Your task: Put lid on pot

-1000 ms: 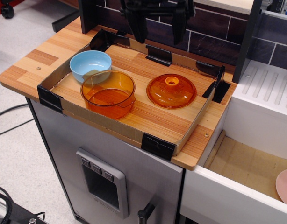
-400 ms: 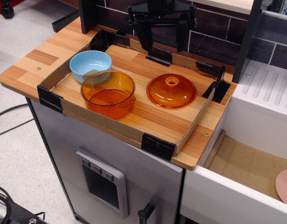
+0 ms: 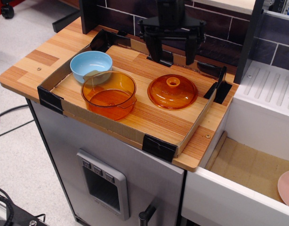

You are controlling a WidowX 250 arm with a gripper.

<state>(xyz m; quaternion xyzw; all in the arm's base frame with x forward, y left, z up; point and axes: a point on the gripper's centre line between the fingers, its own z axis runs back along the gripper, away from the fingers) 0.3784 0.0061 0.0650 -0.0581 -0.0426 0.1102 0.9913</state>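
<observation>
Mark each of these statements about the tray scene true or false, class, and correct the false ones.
1. The lid sits on the pot. False: it lies on the tray beside the pot, apart from it.
2. The gripper is open, its fingers holding nothing. True.
3. The blue bowl is inside the pot. False: it stands behind the pot.
4. The pot is empty. True.
5. The gripper is above the pot. False: it hangs behind the lid.
</observation>
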